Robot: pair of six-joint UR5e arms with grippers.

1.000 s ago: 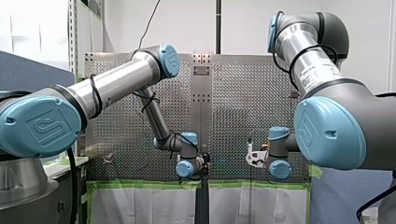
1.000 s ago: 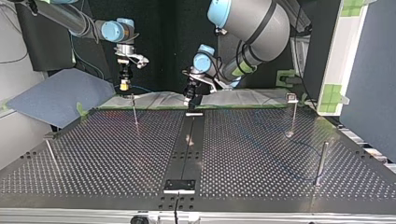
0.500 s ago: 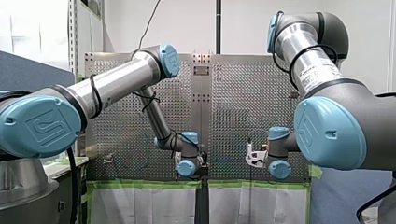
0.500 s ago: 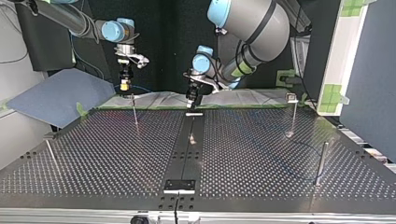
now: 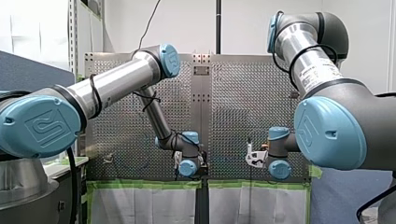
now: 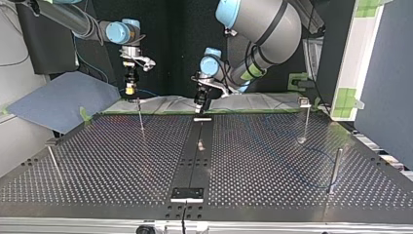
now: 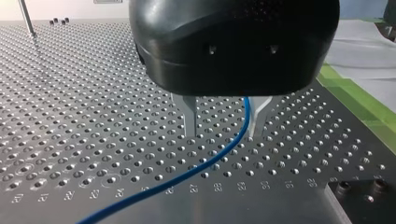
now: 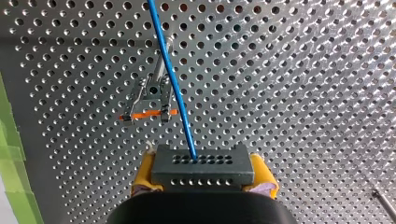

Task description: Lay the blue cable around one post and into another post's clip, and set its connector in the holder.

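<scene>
My right gripper [image 8: 204, 181], at the upper left of the top view, is clenched on the grey connector [image 8: 203, 161] between its yellow pads. The blue cable [image 8: 171, 79] runs from the connector past a post's clip [image 8: 150, 95], seemingly touching it. My left gripper [image 7: 222, 136] hangs released above the perforated table [image 7: 70, 93], with the cable passing between its fingers.

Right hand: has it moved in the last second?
No. In the top view my right hand sits at the same spot as before, just up and left of the thin post top.
</scene>
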